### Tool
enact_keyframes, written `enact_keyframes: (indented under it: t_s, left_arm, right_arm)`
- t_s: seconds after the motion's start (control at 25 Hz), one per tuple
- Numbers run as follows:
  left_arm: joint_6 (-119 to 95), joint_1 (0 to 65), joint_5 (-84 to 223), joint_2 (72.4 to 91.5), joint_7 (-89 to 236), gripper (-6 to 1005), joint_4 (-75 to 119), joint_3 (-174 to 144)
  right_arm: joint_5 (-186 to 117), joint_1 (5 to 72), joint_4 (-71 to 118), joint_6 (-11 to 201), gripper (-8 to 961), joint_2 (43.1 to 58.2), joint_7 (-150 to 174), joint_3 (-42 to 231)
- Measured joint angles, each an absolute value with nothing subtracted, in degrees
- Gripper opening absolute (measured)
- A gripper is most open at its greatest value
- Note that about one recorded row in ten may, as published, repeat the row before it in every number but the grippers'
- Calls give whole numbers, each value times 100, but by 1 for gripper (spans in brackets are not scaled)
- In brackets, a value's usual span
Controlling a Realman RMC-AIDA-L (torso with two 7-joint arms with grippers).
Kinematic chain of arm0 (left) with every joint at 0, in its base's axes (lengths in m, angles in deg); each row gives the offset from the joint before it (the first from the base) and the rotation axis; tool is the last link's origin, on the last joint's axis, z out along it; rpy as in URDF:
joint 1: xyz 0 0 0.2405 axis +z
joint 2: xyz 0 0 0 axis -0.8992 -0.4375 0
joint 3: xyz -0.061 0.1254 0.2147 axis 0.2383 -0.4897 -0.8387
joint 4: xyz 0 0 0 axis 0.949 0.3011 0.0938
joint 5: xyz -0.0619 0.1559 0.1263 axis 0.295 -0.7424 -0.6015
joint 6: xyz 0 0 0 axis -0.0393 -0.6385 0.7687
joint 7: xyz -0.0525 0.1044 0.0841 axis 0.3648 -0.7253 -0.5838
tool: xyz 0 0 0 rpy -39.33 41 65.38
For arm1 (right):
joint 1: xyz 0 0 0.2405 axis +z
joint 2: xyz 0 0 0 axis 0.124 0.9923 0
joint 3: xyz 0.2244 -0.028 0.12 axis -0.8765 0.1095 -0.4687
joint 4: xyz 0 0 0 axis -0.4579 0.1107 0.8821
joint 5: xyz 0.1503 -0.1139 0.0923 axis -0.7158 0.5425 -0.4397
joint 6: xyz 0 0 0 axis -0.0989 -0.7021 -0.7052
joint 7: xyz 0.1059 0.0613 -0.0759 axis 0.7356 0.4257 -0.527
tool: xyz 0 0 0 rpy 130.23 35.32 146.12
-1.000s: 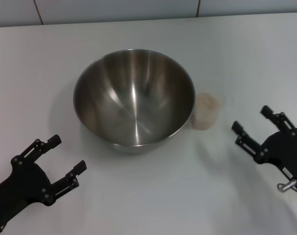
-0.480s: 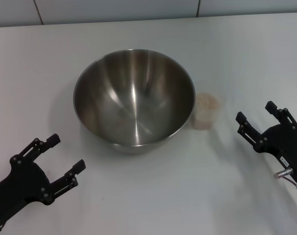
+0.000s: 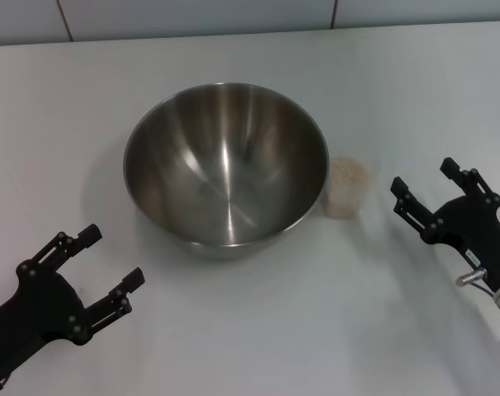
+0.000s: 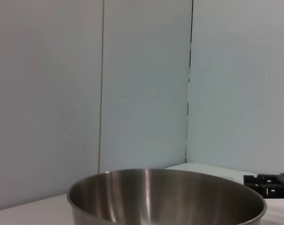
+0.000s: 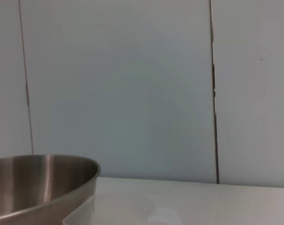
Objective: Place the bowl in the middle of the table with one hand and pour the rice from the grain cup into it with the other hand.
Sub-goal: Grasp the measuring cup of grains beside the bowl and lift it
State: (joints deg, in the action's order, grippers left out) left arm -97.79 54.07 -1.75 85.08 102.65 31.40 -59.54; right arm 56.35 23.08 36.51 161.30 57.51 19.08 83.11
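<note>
The steel bowl (image 3: 225,165) stands empty on the white table (image 3: 258,330), a little left of centre. It also shows in the left wrist view (image 4: 165,197) and the right wrist view (image 5: 39,187). The clear grain cup (image 3: 347,186) stands upright just right of the bowl, close to its wall, with pale rice (image 3: 349,172) in it. Its rim shows in the right wrist view (image 5: 123,208). My right gripper (image 3: 425,183) is open, a short way right of the cup, not touching it. My left gripper (image 3: 111,257) is open and empty at the front left, apart from the bowl.
A tiled wall (image 3: 192,16) runs along the table's far edge. My right gripper's fingertip shows at the side of the left wrist view (image 4: 271,180).
My right gripper shifted a little and came down slightly. The left arm, bowl and cup have not moved.
</note>
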Motion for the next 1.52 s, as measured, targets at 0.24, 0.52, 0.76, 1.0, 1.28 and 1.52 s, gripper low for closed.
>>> enact_keyframes:
  t_s: [0.24, 0.52, 0.76, 1.0, 1.28, 1.52]
  left_arm:
    - [-9795, 5404, -176, 8519, 10266, 827, 3139, -5923]
    - [-9831, 5403, -161, 8522, 10273, 827, 3138, -5849]
    - [-9853, 5403, -158, 8522, 10274, 827, 3139, -5799]
    - [-9861, 5404, -157, 8522, 10274, 827, 3139, -5782]
    - [-9877, 5396, -158, 8522, 10274, 827, 3139, -5782]
    - [-9881, 5394, -159, 8530, 10274, 827, 3132, -5782]
  right_arm:
    - [5634, 2524, 3596, 15891, 784, 5746, 1905, 8249]
    - [5634, 2759, 3538, 15587, 780, 5744, 1904, 8244]
    - [5634, 2832, 3536, 15526, 777, 5747, 1904, 8179]
    - [5635, 2942, 3516, 15423, 774, 5756, 1904, 8167]
    - [5635, 2971, 3494, 15418, 771, 5757, 1904, 8168]
    - [5635, 2971, 3490, 15418, 768, 5757, 1904, 8169]
